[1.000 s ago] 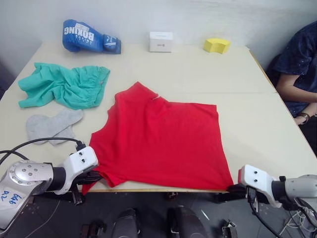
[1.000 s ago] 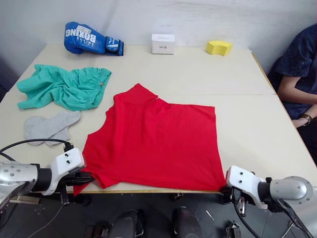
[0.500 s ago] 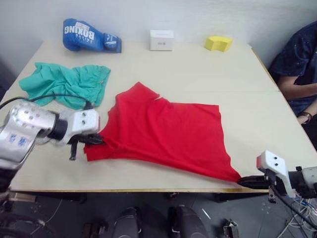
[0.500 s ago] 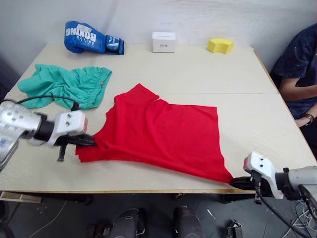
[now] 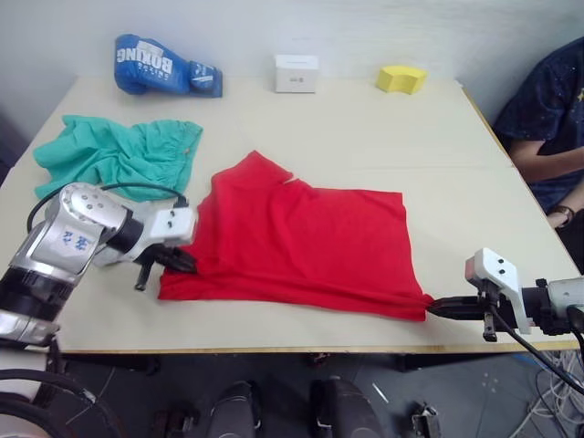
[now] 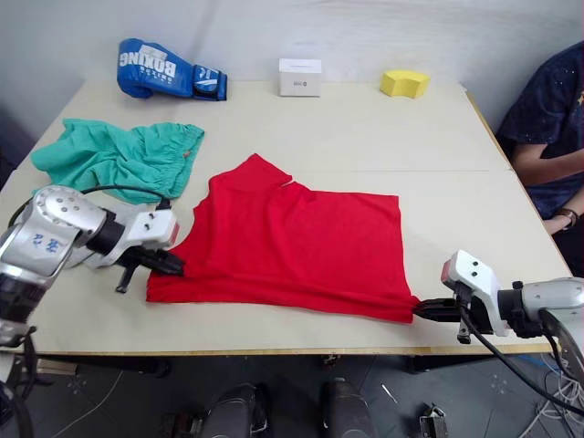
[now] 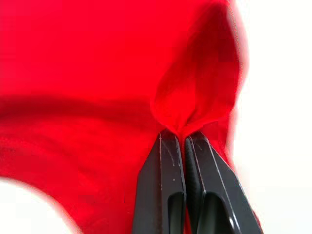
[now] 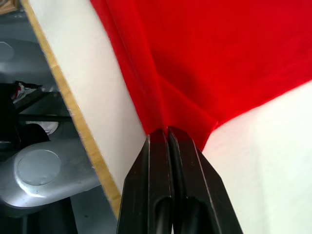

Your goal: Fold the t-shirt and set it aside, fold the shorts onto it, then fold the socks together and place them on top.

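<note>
The t-shirt point(image 5: 301, 242) lies spread across the middle of the table point(image 5: 383, 137), its near edge drawn up from the table's front edge into a low fold line running from 9 o'clock to 4 o'clock. The left gripper point(image 5: 179, 259) sits at the shirt's 9 o'clock corner with its black fingers point(image 7: 170, 185) pressed together on a pinch of red cloth; in the left wrist view the cloth puckers up into a small loop right above the fingertips. The right gripper point(image 5: 442, 308) is at the shirt's 4 o'clock corner, near the table's front edge, and its fingers point(image 8: 161, 190) are likewise closed tight on the red hem, with creases fanning out from the pinch.

The shorts point(image 5: 119, 155) lie crumpled at about 10 o'clock from the shirt, just beyond the left arm, apart from the red cloth. I cannot make out the socks.

Along the far edge of the table, a blue boxing glove point(image 5: 164, 67) lies at 11 o'clock, a small white box point(image 5: 297, 73) at 12 o'clock, and a yellow block point(image 5: 401, 80) at 1 o'clock, all well apart from the shirt. A person in a dark blue top point(image 5: 547, 128) sits at the table's 3 o'clock side, forearm resting by the table edge.
</note>
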